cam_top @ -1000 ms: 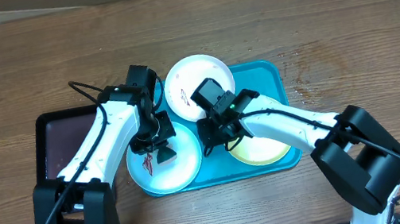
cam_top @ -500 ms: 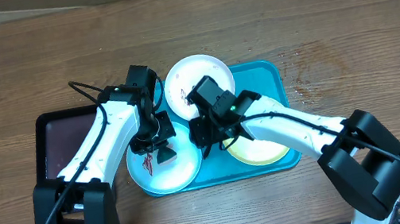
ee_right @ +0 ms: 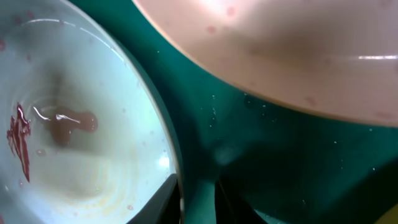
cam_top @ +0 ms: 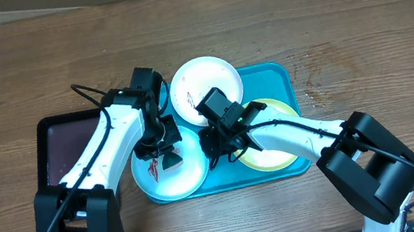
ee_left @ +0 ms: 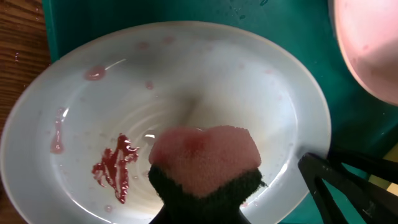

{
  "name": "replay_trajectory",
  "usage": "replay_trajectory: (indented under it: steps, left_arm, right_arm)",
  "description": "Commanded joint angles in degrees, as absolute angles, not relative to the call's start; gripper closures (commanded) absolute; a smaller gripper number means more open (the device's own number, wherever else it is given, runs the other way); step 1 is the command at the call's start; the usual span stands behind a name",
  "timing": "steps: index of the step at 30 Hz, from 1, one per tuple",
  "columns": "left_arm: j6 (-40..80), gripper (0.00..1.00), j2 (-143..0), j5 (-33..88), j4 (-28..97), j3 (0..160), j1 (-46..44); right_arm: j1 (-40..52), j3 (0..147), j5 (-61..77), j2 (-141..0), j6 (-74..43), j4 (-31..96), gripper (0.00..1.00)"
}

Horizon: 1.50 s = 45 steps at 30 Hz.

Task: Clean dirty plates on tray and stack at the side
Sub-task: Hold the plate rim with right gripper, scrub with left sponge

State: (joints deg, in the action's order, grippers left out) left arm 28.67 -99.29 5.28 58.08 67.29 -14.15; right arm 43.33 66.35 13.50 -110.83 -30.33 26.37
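The pale blue plate (cam_top: 169, 179) lies half on the turquoise tray's (cam_top: 277, 76) left edge, with a red smear (ee_left: 115, 169) on it. My left gripper (cam_top: 164, 150) is shut on a pink-and-black sponge (ee_left: 205, 158) held above the plate's middle. My right gripper (cam_top: 211, 142) is open at this plate's right rim, one finger inside the rim (ee_right: 179, 186) and one outside over the tray. The white plate (cam_top: 204, 83) leans on the tray's back left corner. The yellow-green plate (cam_top: 278, 153) lies on the tray under my right arm.
A dark maroon-black tray (cam_top: 58, 148) sits on the wooden table to the left, partly under my left arm. The white plate's edge (ee_right: 280, 56) hangs close above my right gripper.
My right gripper has moved a little left to the pale blue plate's right rim. My left gripper and the sponge have stayed in place.
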Motion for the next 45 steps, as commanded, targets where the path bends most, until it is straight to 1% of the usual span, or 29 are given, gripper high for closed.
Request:
replay_trajectory:
  steps: [1, 6, 12, 27, 30, 31, 32, 34, 45]
  left_arm:
    - [29.8, 0.96, -99.2, 4.5, 58.3, 67.3, -13.8]
    - [29.8, 0.96, -99.2, 4.8, 58.2, 67.3, -13.9]
    - [29.5, 0.96, -99.2, 7.4, 57.3, 67.3, -14.0]
    - [29.7, 0.95, -99.3, 7.1, 49.7, 63.2, -17.9]
    - [29.8, 0.89, -99.3, 7.1, 49.3, 62.7, -17.9]
    - [29.8, 0.85, -99.3, 7.1, 49.3, 62.7, -17.9]
    - [29.8, 0.78, -99.3, 7.1, 49.3, 62.7, -17.9]
    - [29.8, 0.75, -99.3, 7.1, 49.3, 62.7, -18.0]
    - [29.9, 0.73, -99.3, 7.7, 49.6, 62.5, -18.0]
  right_arm:
    - [43.4, 66.4, 12.4, -111.6, -30.7, 26.2, 0.84]
    - [43.3, 66.6, 10.2, -111.6, -30.7, 26.6, 0.88]
    - [43.3, 69.2, 5.8, -111.6, -30.7, 30.9, 0.93]
    - [41.4, 69.9, 3.5, -111.6, -33.2, 32.3, 0.92]
    - [41.1, 69.9, 3.5, -111.6, -33.2, 32.5, 0.92]
    - [41.1, 69.9, 3.5, -111.6, -33.2, 32.5, 0.92]
    - [41.1, 69.9, 3.5, -111.6, -33.2, 32.4, 0.92]
    - [41.1, 69.9, 3.5, -111.6, -33.2, 32.4, 0.92]
    - [41.1, 69.9, 3.5, -111.6, -33.2, 32.4, 0.91]
